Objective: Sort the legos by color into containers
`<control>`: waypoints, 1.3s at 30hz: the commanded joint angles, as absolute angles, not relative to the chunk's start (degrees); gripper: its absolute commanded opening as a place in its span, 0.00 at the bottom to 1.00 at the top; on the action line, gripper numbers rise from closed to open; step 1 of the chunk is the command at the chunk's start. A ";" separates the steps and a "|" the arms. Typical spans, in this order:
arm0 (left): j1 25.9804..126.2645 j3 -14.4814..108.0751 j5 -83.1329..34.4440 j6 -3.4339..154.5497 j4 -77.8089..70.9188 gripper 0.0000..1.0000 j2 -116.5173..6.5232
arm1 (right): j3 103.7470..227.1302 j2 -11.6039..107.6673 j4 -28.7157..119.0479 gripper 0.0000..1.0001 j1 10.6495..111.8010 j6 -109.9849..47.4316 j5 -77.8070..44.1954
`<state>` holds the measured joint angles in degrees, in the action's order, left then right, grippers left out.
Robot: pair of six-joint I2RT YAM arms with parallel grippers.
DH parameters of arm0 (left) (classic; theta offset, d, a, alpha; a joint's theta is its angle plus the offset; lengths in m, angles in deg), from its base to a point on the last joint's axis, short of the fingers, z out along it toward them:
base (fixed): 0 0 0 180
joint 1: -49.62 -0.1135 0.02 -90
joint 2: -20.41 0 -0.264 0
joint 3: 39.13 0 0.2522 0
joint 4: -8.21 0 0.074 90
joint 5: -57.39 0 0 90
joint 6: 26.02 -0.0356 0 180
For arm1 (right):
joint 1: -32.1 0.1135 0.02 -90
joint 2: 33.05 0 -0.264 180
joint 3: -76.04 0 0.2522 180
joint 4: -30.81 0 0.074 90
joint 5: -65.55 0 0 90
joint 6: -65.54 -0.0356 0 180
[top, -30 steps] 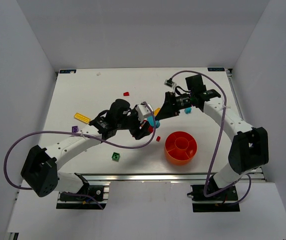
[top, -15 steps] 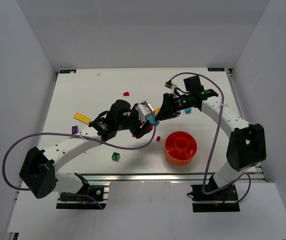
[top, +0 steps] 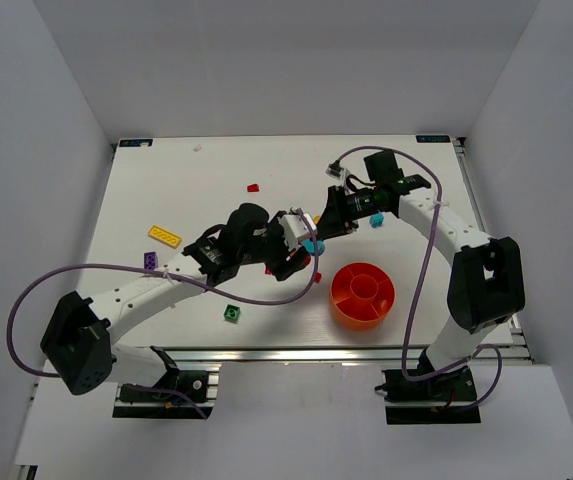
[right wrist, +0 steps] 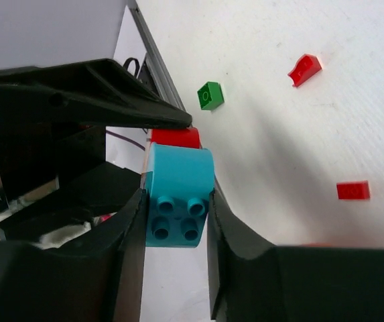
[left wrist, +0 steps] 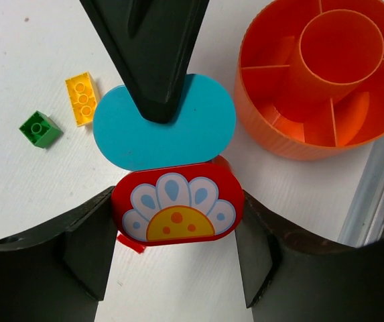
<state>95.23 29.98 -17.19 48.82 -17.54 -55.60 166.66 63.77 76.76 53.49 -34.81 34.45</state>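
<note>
The left tool (left wrist: pixel 175 231) is clamped on a red flower-printed brick (left wrist: pixel 176 201). The right tool (right wrist: pixel 175 221) grips a cyan brick (right wrist: pixel 178 176) touching it, beside the orange tray (left wrist: pixel 279 137).

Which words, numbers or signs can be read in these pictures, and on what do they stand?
No text can be read.
Red lego: printed flower picture, no letters.
Cyan lego: plain.
Far-left blue corner mark: too small to read.
Far-right blue corner mark: too small to read.

Cyan brick (left wrist: pixel 166 144), red brick (left wrist: pixel 177 208) printed with blue-white petals and yellow centre, orange tray (left wrist: pixel 259 127)
</note>
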 commanded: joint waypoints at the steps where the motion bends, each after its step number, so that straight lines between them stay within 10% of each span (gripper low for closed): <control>1: 95.85 32.46 -17.22 48.25 -16.54 0.07 -55.53 | 168.38 63.37 76.91 0.26 53.45 -34.22 37.43; 4: 96.38 32.37 -18.10 48.51 -16.54 0.07 -55.53 | 168.55 63.02 77.26 0.00 53.19 -33.52 37.34; 24: 95.24 23.14 -18.37 52.02 -16.36 0.06 -43.93 | 176.72 57.75 91.38 0.00 37.29 -12.46 38.67; 39: 94.71 17.79 -10.90 58.09 -10.03 0.07 -44.11 | 134.47 20.83 60.31 0.00 36.40 0.32 15.72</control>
